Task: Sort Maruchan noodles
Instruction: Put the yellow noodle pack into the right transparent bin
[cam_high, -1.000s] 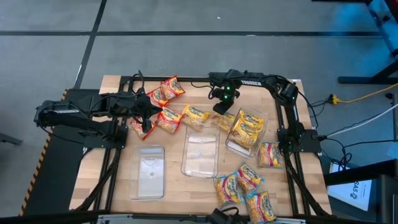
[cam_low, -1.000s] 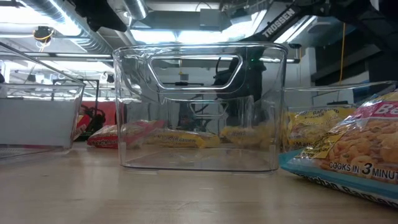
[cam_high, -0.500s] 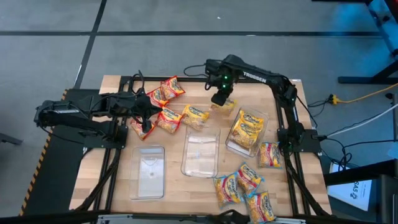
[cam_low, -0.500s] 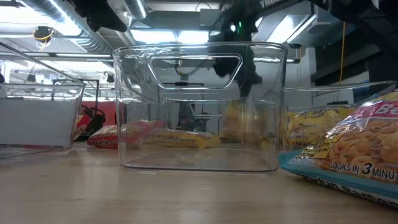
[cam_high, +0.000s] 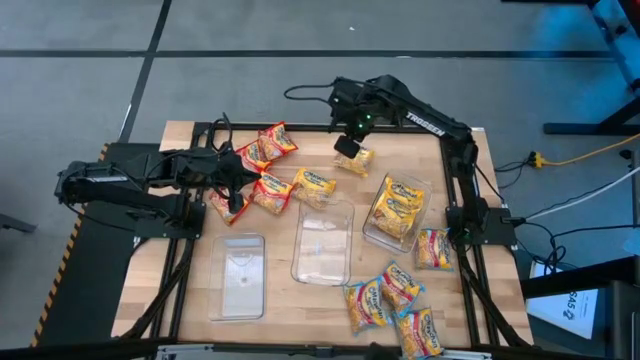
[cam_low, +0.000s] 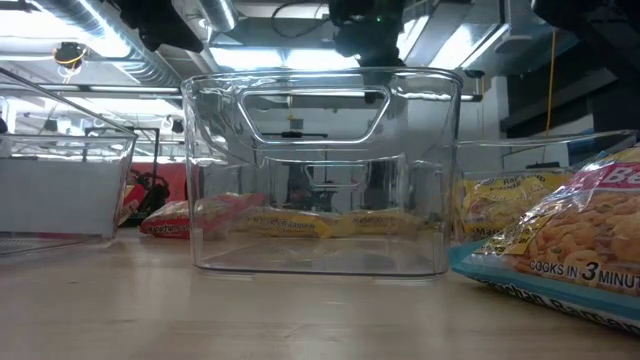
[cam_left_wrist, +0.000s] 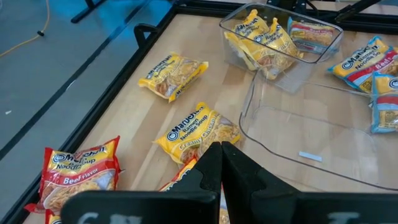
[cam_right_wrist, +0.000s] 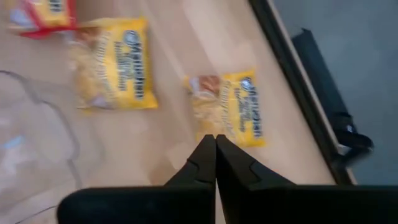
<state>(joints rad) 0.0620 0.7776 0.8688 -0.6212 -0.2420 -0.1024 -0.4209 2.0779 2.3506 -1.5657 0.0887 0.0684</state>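
Above the worktop's (cam_high: 200, 310) far edge, the right gripper (cam_high: 346, 146) is hovering with its jaws pressed together, holding nothing — a yellow noodle packet (cam_high: 356, 160) is lying on the wood just beneath it. The left gripper (cam_high: 236, 207) is resting near the left edge among red packets (cam_high: 262, 148), jaws likewise closed and empty. More yellow packets are sitting in the clear tray (cam_high: 372, 235) toward the right edge — others are scattered at the near right corner.

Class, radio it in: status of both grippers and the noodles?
Right gripper shut, empty, above a yellow packet. Left gripper shut, parked by red packets. Nothing blocking.
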